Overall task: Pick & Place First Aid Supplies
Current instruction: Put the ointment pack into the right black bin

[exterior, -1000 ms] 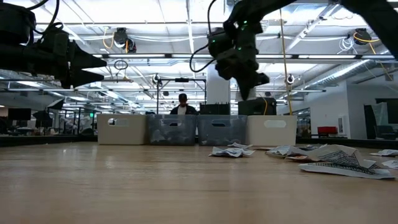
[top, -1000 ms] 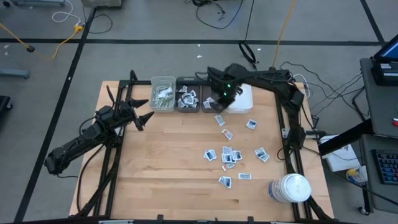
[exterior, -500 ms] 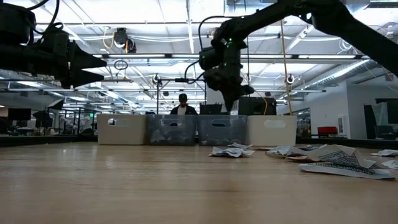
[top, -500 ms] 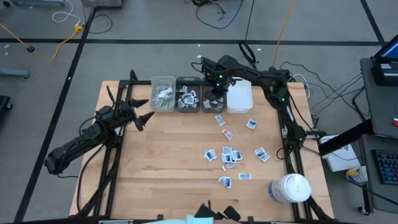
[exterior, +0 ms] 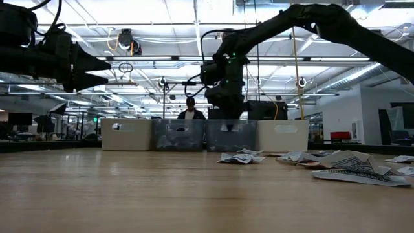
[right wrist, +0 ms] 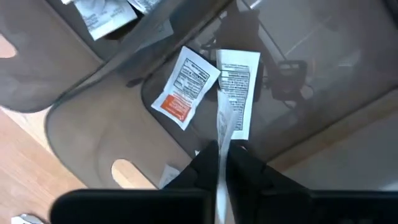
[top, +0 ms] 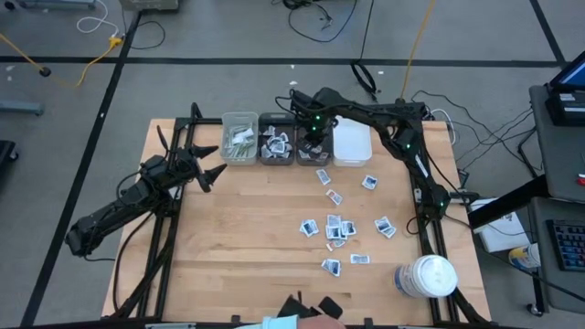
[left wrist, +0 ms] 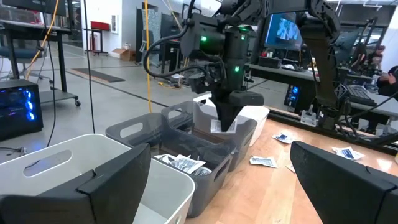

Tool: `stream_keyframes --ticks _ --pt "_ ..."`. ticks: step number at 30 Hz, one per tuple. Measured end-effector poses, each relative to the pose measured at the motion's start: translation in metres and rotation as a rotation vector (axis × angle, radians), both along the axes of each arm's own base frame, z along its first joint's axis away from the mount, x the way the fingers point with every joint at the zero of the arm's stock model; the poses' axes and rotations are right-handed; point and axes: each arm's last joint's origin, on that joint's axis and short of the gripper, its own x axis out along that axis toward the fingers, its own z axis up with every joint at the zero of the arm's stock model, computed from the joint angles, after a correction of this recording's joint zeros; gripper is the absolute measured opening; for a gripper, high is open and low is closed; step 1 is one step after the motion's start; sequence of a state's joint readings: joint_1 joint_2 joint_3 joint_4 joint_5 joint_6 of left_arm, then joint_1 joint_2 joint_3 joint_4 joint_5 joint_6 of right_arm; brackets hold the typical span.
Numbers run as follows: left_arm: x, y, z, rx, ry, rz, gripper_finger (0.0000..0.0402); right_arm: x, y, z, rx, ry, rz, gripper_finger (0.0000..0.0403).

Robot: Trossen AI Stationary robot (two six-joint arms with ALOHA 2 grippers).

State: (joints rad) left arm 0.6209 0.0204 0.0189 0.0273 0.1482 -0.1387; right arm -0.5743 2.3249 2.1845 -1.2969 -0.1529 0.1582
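My right gripper (top: 313, 137) hangs over the third bin (top: 309, 153), a grey one in the row at the table's far edge, and is shut on a small white sachet (right wrist: 221, 140). The low view shows this gripper (exterior: 228, 111) just above the bin's rim. Two printed sachets (right wrist: 185, 87) lie flat on the bin's floor below it. Many more sachets (top: 335, 228) lie scattered on the table's right half. My left gripper (top: 207, 166) waits open near the table's left side, above the wood. My right gripper pinches the white sachet between its two fingers (right wrist: 202, 165), coming from above and pointing down into the grey bin. The sachet shows edge-on, with its free end (right wrist: 222, 115) sticking out past the fingertips. It is lifted clear of the bin's floor.
Four bins stand in a row at the far edge: a pale one with long strips (top: 239, 137), two grey ones (top: 275, 142), and a white one (top: 352, 142). A large white jar (top: 428, 276) stands at the near right corner. Something dark shows at the near edge (top: 306, 309).
My right gripper has moved toward the table's left and far edge, from above the white bin's side to over the third grey bin, and has come down to the bin's rim, turning to point straight down. It has kept the sachet. My left arm has stayed still.
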Motion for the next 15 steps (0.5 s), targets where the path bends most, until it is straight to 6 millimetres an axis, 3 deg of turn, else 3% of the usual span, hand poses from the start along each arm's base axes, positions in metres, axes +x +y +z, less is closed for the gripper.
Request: stream_keyframes --ticks 15 --pt "0.0000 0.0000 0.0000 0.000 0.000 0.001 0.0392 0.0004 -0.0015 0.0009 -0.019 -0.021 0.070 0.0177"
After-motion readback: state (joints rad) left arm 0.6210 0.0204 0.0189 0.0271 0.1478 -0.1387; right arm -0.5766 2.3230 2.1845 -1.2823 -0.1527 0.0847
